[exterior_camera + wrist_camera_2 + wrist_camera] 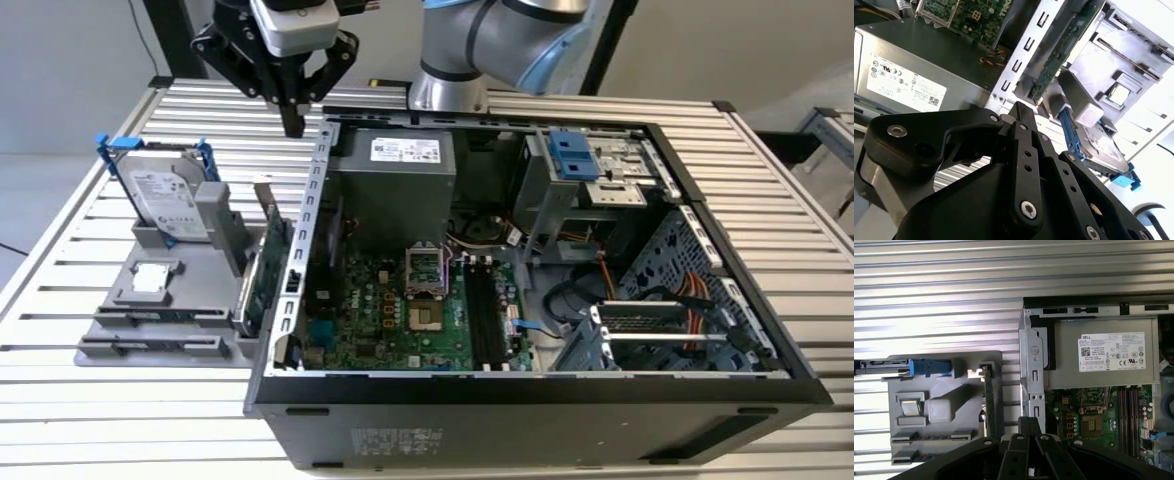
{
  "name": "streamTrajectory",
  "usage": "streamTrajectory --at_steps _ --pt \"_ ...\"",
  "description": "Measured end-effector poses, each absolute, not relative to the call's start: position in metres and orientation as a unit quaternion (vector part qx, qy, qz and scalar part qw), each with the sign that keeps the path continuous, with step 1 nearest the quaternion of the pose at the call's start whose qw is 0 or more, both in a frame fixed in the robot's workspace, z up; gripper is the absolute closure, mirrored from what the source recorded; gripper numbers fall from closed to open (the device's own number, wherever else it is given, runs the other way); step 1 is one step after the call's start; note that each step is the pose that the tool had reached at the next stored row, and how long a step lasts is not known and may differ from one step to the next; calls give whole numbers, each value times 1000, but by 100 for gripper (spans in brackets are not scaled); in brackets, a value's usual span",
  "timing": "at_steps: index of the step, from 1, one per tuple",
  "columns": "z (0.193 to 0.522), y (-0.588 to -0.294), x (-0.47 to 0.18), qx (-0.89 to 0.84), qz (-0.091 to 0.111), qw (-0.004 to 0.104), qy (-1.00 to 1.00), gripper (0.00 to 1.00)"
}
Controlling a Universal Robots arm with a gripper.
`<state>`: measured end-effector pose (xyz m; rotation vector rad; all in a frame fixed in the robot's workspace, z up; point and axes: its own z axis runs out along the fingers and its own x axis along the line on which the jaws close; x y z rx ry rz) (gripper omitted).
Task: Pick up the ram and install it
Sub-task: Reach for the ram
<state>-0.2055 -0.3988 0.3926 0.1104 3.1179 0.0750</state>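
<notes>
Black computer case [534, 405] on a silver ribbed table [120, 420]; inside it a green motherboard [400, 310], grey power supply [394, 195] with white label [403, 149], blue latch [571, 155], orange cables [693, 312]. Beside the case: grey tray [174, 345], blue-framed silver hard drive [171, 200], green card [274, 255]. Black gripper [294, 128] above the case's edge.

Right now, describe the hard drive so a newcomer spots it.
Beside the open computer case, on the exterior view's left, sits a grey holder tray. The hard drive stands upright on it, the only silver box in a blue frame.
</notes>
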Motion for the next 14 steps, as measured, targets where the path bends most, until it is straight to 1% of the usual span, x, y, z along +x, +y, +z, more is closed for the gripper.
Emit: streamTrajectory --at_steps 14 --pt "393 -399 -219 35 24 10 999 100"
